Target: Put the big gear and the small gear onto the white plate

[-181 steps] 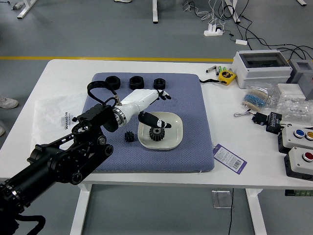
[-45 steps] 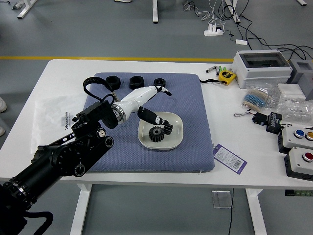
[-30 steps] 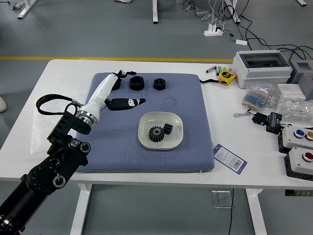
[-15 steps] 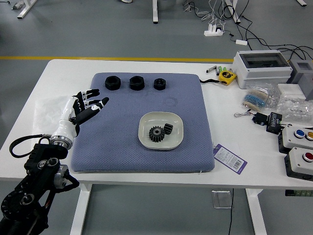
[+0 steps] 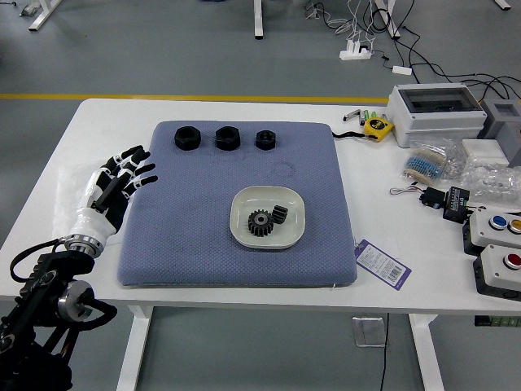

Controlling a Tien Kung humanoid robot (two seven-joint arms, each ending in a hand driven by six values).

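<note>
The black-and-white jointed fingers of the robot's left hand (image 5: 110, 198) are spread wide, their slim tips separated, with nothing in them; the hand reaches over the left side of a smooth white table (image 5: 326, 298), its tips near the left edge of a blue-grey, finely textured mat (image 5: 191, 252) with rounded corners; behind it runs a glossy black arm (image 5: 31, 319) with round metallic joints. To the hand's right, on the mat, sits a shallow, off-white plate (image 5: 291, 234), a rounded square with a raised rim; inside it the big gear (image 5: 260, 222), dark and toothed all round, shows its circular face and central hole; the small gear (image 5: 279, 214), a ridged dark cylinder, lies on its side close to its right, though whether the two touch is unclear. Three thick, matte black rings (image 5: 228, 138) line the mat's far side; farther right are a yellow tape measure (image 5: 378, 128), a purple-edged paper tag (image 5: 383, 265) and crinkled clear plastic (image 5: 427, 159).
</note>
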